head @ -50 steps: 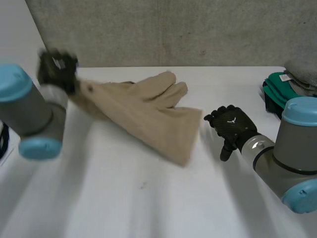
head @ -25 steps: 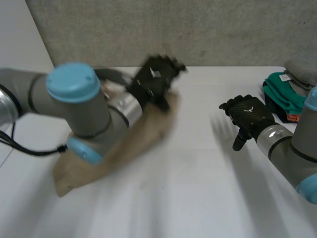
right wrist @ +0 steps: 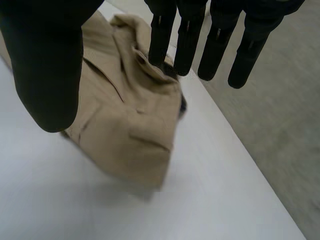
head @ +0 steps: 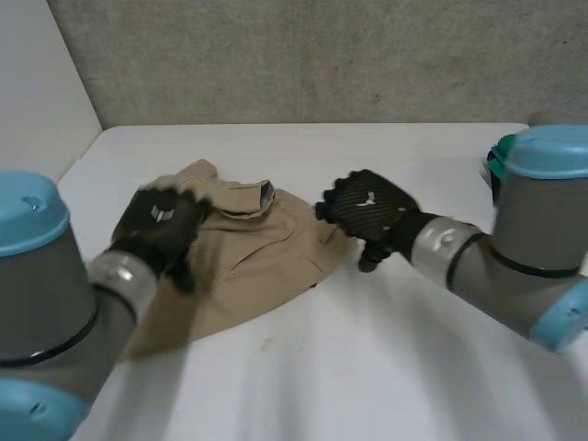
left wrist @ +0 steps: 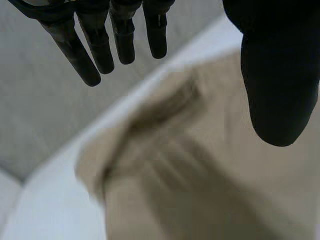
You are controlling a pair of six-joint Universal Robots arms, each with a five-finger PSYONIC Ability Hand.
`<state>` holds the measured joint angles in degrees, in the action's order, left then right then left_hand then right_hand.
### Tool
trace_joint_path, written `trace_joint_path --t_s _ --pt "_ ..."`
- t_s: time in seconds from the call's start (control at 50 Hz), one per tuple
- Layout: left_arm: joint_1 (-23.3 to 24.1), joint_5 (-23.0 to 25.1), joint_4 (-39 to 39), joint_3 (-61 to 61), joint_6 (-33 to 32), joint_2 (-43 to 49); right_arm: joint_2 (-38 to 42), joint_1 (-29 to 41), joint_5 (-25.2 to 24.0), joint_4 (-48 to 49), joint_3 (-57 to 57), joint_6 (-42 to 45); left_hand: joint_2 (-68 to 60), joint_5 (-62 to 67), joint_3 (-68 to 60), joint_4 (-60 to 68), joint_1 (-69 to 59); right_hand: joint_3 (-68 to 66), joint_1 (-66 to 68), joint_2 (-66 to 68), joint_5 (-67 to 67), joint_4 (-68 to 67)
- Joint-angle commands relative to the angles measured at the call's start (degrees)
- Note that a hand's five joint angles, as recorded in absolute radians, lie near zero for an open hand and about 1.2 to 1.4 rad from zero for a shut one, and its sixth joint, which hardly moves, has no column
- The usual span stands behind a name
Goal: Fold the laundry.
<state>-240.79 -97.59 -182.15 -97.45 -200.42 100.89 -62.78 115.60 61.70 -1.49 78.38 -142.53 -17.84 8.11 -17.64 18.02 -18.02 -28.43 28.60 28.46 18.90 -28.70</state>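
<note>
The garment [head: 262, 266] is soft tan cloth, matt and creased. The tabletop [head: 386, 367] is smooth, matt white. The right hand [head: 367, 204], at the garment's 3 o'clock, has a black, woven-looking, faintly glossy skin. The wall [head: 322, 55] at 12 o'clock is rough grey concrete.

A flat white table [head: 367, 367] with a smooth matte top spreads from the centre down to 6 o'clock. Behind its far edge, a rough grey concrete wall [head: 322, 55] runs across 12 o'clock, meeting a plain white wall panel [head: 37, 83] at 10 o'clock.
</note>
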Motion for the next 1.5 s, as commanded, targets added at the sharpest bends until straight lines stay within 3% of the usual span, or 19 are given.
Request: trace_joint_path --t_s 0.02,0.2,0.32,0.36,0.42,0.44,0.46,0.58,0.74,0.88,0.98,1.18,1.5 --pt "-6.34 -0.93 6.63 -8.09 2.22 -2.10 11.87 6.29 0.61 -0.53 -13.48 1.37 -4.48 4.22 -4.68 4.31 -4.30 -6.30 6.13 6.27 5.83 -6.03" --pt "-11.19 -0.41 1.98 -12.94 1.79 -1.49 27.35 9.55 3.16 -3.60 -31.08 7.61 0.23 -0.49 0.03 -0.40 0.41 -6.30 6.13 6.26 5.83 -6.03" --pt "-13.30 1.08 -4.87 -12.77 -2.87 4.57 35.62 9.20 4.57 -7.30 -41.19 10.78 -0.77 0.51 -0.97 0.59 -0.59 -7.14 6.96 7.10 6.67 -6.87" --pt "-13.47 0.82 -6.36 -12.33 -4.62 6.24 36.76 9.11 5.09 -7.47 -42.95 10.95 -5.63 5.36 -5.83 5.45 -5.45 -13.49 13.32 13.45 13.02 -13.22" --pt "-14.00 0.21 -8.83 -11.71 -7.87 9.23 38.00 8.59 5.71 -8.00 -45.06 10.95 -32.46 32.20 -32.66 32.29 -32.28 -50.41 50.24 50.37 49.94 -50.14" --pt "-13.92 0.03 -9.09 -11.54 -8.41 9.58 38.00 8.50 5.89 -8.18 -45.15 10.87 -40.89 40.63 -41.10 40.72 -40.72 -51.56 51.39 51.52 51.09 -51.29" --pt "-14.09 -0.23 -10.23 -11.01 -9.54 10.46 37.30 8.32 5.98 -8.61 -44.81 10.69 -61.94 61.68 -62.14 61.77 -61.76 -51.57 51.40 51.54 51.10 -51.30" --pt "-13.92 -1.90 -11.56 -8.55 -10.61 7.76 28.96 7.36 8.17 -10.11 -38.05 7.62 -62.16 61.89 -62.36 61.98 -61.98 -51.57 51.40 51.54 51.10 -51.30" --pt "-12.77 -0.50 -11.03 -0.82 -7.62 -9.38 11.82 3.76 9.67 -7.48 -27.58 -2.48 -62.16 61.89 -62.36 61.98 -61.98 -51.57 51.40 51.54 51.10 -51.30" --pt "-10.93 3.98 -3.57 2.09 -5.60 -13.09 4.34 2.35 9.32 -12.65 -23.01 -5.22 -62.16 61.89 -62.36 61.98 -61.98 -51.57 51.40 51.54 51.10 -51.30" --pt "-9.53 6.35 5.56 -1.86 -0.43 -9.58 3.19 2.87 9.67 -14.95 -19.41 -2.68 -17.70 17.44 -17.90 17.53 -17.52 -51.57 51.40 51.54 51.10 -51.30" --pt "-5.22 8.38 8.04 -6.44 10.04 -2.37 3.02 4.72 15.64 -14.59 -16.77 -0.21 -11.21 10.94 -11.41 11.03 -11.03 -51.57 51.40 51.54 51.10 -51.30" --pt "-3.81 11.98 -7.33 -6.27 3.63 8.53 2.93 4.98 17.93 -14.51 -13.43 -3.20 -0.61 0.35 -0.81 0.44 -0.43 -51.57 51.40 51.54 51.10 -51.30"
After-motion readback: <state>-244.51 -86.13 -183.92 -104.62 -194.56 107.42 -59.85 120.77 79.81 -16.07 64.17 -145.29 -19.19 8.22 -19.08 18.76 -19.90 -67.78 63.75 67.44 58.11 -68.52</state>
